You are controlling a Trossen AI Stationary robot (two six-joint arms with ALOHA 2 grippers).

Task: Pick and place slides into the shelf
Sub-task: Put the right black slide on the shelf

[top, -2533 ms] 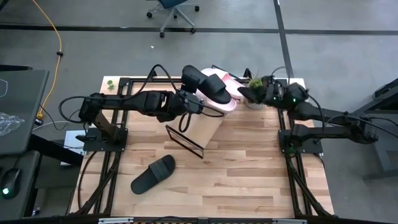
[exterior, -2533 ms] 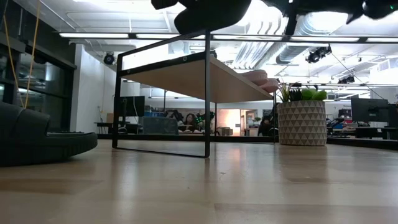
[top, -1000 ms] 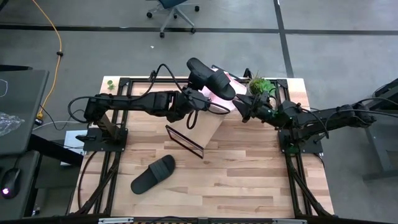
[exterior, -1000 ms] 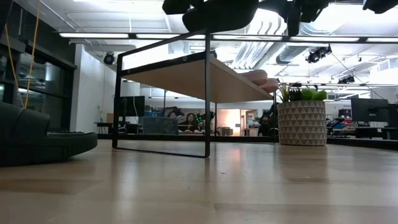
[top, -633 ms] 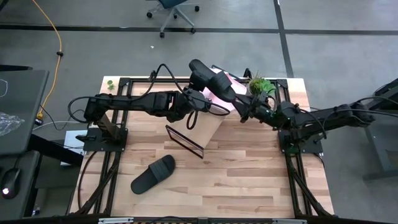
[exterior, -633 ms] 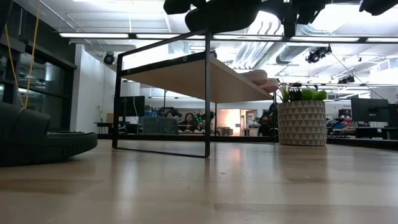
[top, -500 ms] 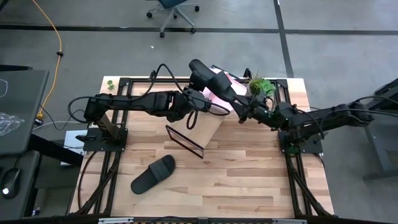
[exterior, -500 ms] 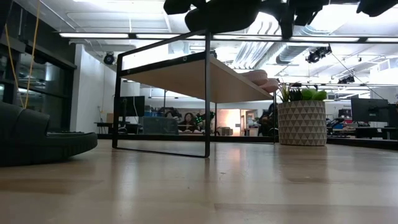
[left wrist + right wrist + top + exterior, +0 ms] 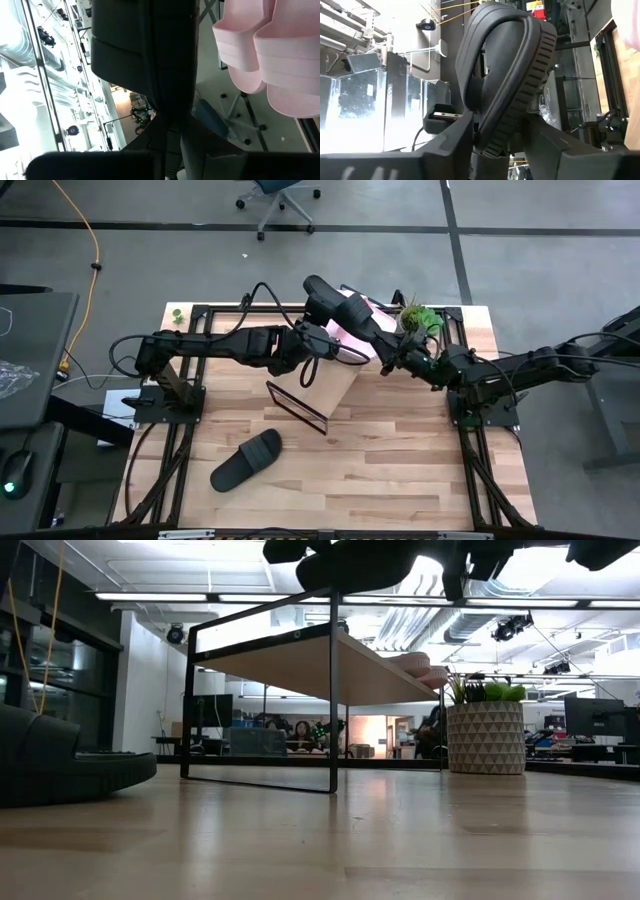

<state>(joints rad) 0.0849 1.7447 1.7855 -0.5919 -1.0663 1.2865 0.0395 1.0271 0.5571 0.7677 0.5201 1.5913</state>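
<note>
While our left gripper (image 9: 312, 340) hung onto the black slide (image 9: 340, 308) above the shelf (image 9: 325, 375), our right gripper (image 9: 392, 360) sat right at its toe end; those fingers were partly spread. Two pink slides (image 9: 270, 60) already lay on the board, the potted plant (image 9: 418, 320) crowded the corner, and another black slide (image 9: 245, 460) lay on the table (image 9: 400, 470).

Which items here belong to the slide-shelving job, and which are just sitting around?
Job:
- held black slide
- black slide on the table
- pink slides
- shelf
- left end effector
- right end effector

Lying about:
- potted plant
</note>
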